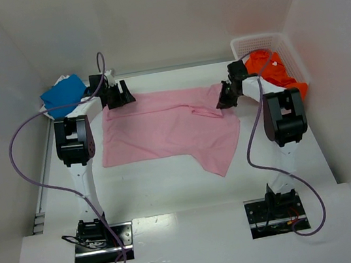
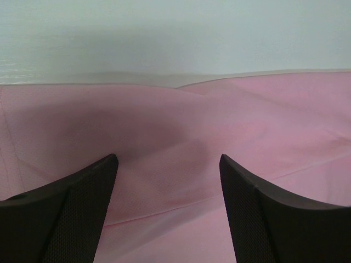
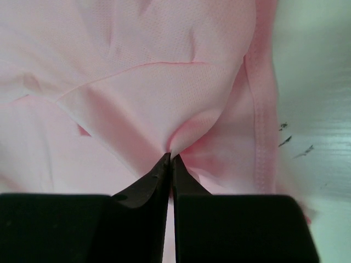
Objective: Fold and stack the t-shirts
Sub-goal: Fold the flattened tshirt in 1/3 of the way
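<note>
A pink t-shirt (image 1: 165,128) lies spread across the middle of the table, with one corner hanging toward the front right. My left gripper (image 1: 119,95) is open over the shirt's far left edge; in the left wrist view its jaws stand wide apart over pink cloth (image 2: 181,137). My right gripper (image 1: 227,96) is shut on a pinch of the pink shirt (image 3: 164,93) at its far right edge, with the hem seam just to the right. An orange t-shirt (image 1: 273,70) lies in the basket. A blue t-shirt (image 1: 63,93) sits at the far left.
A white basket (image 1: 261,40) stands at the back right corner. White walls close in the back and both sides. The bare table (image 1: 171,191) shows in front of the pink shirt, and the arm bases (image 1: 102,238) sit at the near edge.
</note>
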